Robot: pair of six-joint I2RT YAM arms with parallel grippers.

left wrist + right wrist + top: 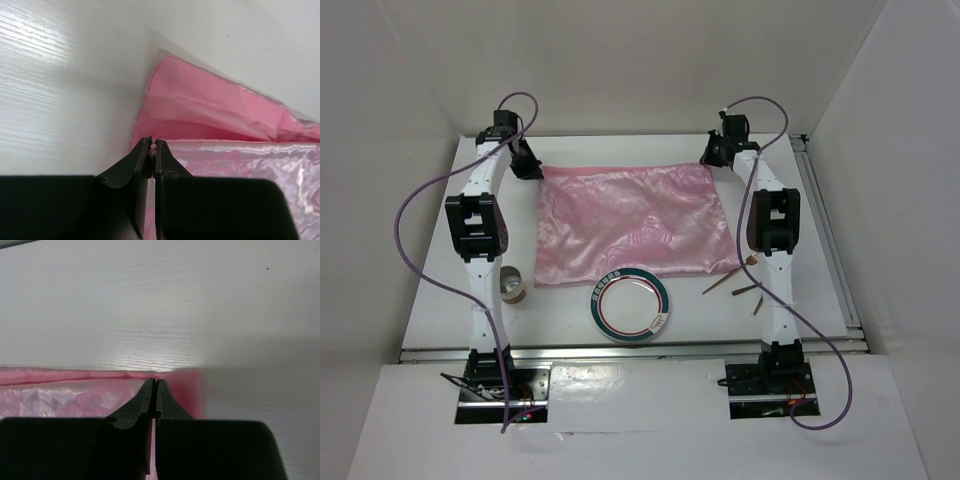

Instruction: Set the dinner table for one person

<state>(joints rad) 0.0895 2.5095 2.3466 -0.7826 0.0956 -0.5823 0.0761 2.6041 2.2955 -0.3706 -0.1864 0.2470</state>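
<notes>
A shiny pink cloth (635, 225) lies spread on the white dinner table (820, 290). My left gripper (527, 160) is shut on the cloth's far left corner; in the left wrist view the gripper (153, 144) pinches pink fabric (210, 107) between its tips. My right gripper (713, 152) is shut on the far right corner; in the right wrist view the gripper (154, 382) closes on the cloth's edge (75, 390). A round plate (631, 306) with a green and red rim sits at the cloth's near edge.
A small brown cup (512, 285) stands near the left arm. Wooden chopsticks and utensils (732, 283) lie by the right arm. Metal rails run along the table's near edge (620, 348) and right edge (825, 230). White walls enclose the table.
</notes>
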